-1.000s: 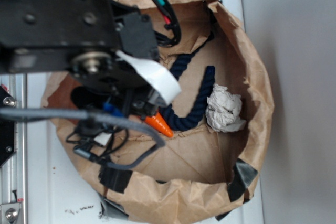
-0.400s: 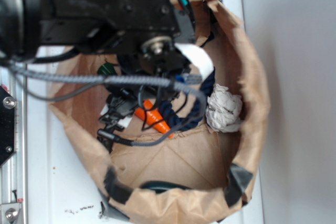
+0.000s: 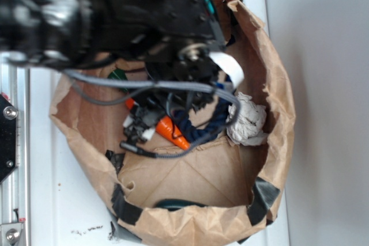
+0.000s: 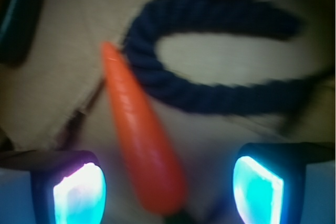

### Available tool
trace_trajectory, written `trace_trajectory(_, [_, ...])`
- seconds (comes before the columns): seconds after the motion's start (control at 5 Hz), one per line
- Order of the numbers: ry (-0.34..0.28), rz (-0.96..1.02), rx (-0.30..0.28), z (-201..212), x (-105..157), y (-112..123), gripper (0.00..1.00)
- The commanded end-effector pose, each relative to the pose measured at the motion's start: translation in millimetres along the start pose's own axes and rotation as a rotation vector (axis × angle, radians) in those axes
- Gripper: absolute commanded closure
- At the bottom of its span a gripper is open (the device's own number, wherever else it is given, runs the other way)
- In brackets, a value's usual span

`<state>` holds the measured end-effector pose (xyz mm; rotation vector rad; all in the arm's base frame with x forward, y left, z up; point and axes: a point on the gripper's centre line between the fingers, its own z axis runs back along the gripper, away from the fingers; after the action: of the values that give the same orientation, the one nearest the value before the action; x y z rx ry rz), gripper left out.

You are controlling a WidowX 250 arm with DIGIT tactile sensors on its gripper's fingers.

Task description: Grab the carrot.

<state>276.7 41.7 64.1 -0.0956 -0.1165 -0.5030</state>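
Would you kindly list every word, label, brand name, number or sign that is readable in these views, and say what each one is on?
None: no readable text shows in either view.
The carrot, the navy rope, the crumpled paper ball and the brown paper bag bear no print.
The white strip on the arm looks blank.
The tool, open astride the carrot, shows only glowing pads.

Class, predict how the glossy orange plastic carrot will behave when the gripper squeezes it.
The glossy orange plastic carrot probably stays stiff, as it lies straight and smooth. Its shiny tapered body may slip from the open gripper. Being round, it could roll, though the dark navy rope touching it may check that.
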Motion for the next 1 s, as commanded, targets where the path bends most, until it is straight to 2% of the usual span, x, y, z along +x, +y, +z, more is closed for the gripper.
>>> trace_trajectory(0.0, [-0.010,0.052,0.052,3,2,-5,0.00])
trace_trajectory(0.6, [-0.010,0.052,0.052,3,2,-5,0.00])
trace_trajectory(0.8, [-0.008,0.037,0.071,-13,6,-10,0.00])
